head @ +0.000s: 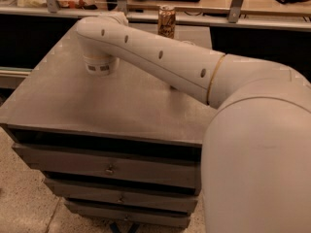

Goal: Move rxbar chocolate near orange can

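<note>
One arm (pixel 160 57) fills most of what you see here. It runs from the big pale shoulder shell (pixel 257 154) at lower right, up and leftward across the tabletop (pixel 97 106). It ends in a bent joint at the far left.

- Joint: a short round cap (pixel 99 66) with small dark squares on its rim points down at the tabletop. It hangs clear of the surface and does not touch.
- Gripper: hidden past that bent joint, behind the arm's own links. You cannot tell how far it is spread or whether it has hold of anything.
- Orange can (pixel 166 21): upright at the far edge of the tabletop, about mid-width, golden body with dark lettering and a silver top. It stands just behind the arm's upper edge, and its base is covered by the arm.
- Rxbar chocolate: you cannot pick it out. The arm covers the middle and far-right part of the tabletop. A small dark sliver (pixel 172 87) shows under the arm's lower edge; you cannot tell what it is.
- Tabletop: grey and dull, on a cabinet with stacked drawers (pixel 109 168) facing you.
- Floor (pixel 29 198): speckled and light, at lower left.
- Behind the cabinet: a wooden counter (pixel 218 4) with metal uprights.
</note>
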Robot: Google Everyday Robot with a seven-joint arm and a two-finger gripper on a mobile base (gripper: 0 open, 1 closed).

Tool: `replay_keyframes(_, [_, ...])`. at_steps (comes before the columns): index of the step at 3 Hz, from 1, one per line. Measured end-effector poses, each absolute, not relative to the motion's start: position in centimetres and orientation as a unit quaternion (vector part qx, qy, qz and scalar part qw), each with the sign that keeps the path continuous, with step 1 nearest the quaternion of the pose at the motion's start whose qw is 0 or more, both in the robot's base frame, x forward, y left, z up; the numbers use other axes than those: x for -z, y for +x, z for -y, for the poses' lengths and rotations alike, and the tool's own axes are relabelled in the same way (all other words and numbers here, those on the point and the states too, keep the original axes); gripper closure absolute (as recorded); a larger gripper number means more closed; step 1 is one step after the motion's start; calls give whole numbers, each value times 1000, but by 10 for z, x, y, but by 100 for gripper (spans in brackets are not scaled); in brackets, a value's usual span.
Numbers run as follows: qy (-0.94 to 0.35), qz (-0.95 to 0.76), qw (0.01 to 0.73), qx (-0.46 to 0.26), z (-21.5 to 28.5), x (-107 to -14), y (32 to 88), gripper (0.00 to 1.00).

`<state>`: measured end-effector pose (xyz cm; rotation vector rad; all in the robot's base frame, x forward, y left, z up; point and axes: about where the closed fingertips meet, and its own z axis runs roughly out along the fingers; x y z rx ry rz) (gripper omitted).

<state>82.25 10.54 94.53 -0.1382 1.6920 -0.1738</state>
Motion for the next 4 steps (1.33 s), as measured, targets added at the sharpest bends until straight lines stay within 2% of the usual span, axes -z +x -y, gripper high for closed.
replay_keyframes(1, [-68, -752, 654, 45, -129, -934, 801, 36])
replay_keyframes(2, [-86, -745, 660, 38, -155, -908, 785, 5])
replay_keyframes(3, [-85, -741, 665, 46, -163, -895, 787, 0])
replay_keyframes(4, [-58, -754, 652, 49, -158, -886, 792, 0])
